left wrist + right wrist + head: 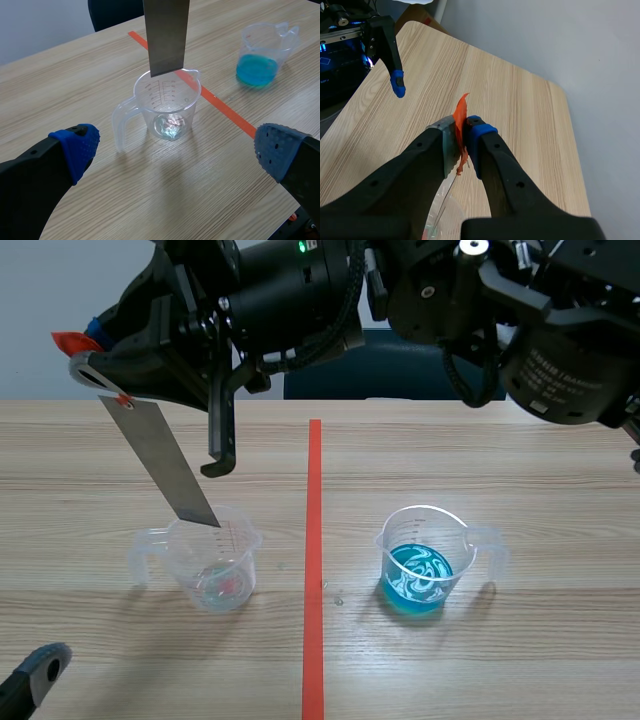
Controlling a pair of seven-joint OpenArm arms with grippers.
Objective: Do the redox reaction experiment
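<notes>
right hand (462, 135): my right arm reaches across to the left half of the tabletop (520, 660). Its fingers pinch the orange-red tag at the top end of the metal strip (160, 455).
why so high: I judge that this grip keeps the pads out of any liquid and leaves nearly the whole strip free to dip.
metal strip: it hangs tilted, with its lower edge at the mouth of the clear measuring cup (215, 560). I cannot tell whether that edge is just inside the rim or just above it.
clear measuring cup: it stands left of the tape line (314, 540), handle turned away from the line. Only a small glistening, pinkish residue lies at its bottom.
blue-solution cup (422, 560): it stands right of the line, well apart from the strip. The blue liquid sits low and shows pale swirls.
left hand (177, 147): it is spread wide and low, facing the clear cup and holding nothing. I read it as parked where it could steady that cup.
stage: the strip is not in the blue solution. I would keep it vertical over whichever cup comes next, so it does not catch the rim and tip the cup.
</notes>
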